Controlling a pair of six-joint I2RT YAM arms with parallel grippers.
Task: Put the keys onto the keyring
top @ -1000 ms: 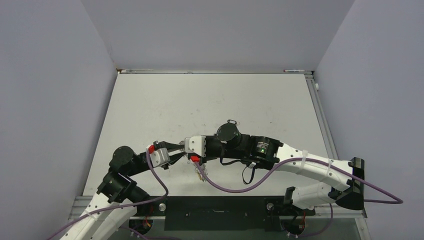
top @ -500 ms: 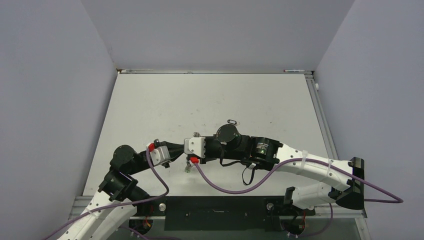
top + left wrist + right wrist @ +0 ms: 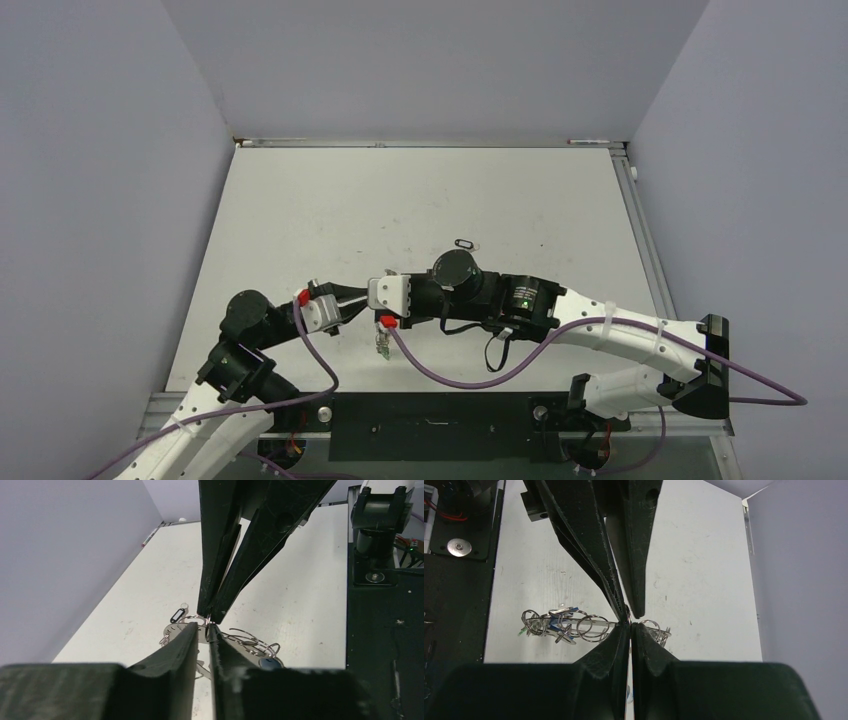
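Keyring of flat grey metal (image 3: 186, 629) is held clear of the table just below the middle of the left wrist view, where two pairs of black fingers meet tip to tip. From the keyring hang the keys (image 3: 555, 624), tiny silver ones on thin wire loops with blue plastic heads showing, bunched left of centre in the right wrist view; a few more wire loops stick out on the other side of the fingertips. In the top view this bunch (image 3: 383, 345) dangles low in the frame, left of centre, just under the meeting grippers.

The right gripper (image 3: 629, 627) has its jaws pressed together on the keyring's thin edge. The left gripper (image 3: 206, 630) has its jaws drawn in to a narrow slit at the same spot, tips almost touching the other pair; whether it pinches the keyring itself or one of the wire loops cannot be told.

One black key (image 3: 463, 243) tag with a small wire loop lies alone on the white tabletop (image 3: 420, 190), right of centre in the top view and well apart from the bunch. A purple cable (image 3: 450, 372) loops below the right arm, above the black base plate (image 3: 430, 425) along the bottom edge.
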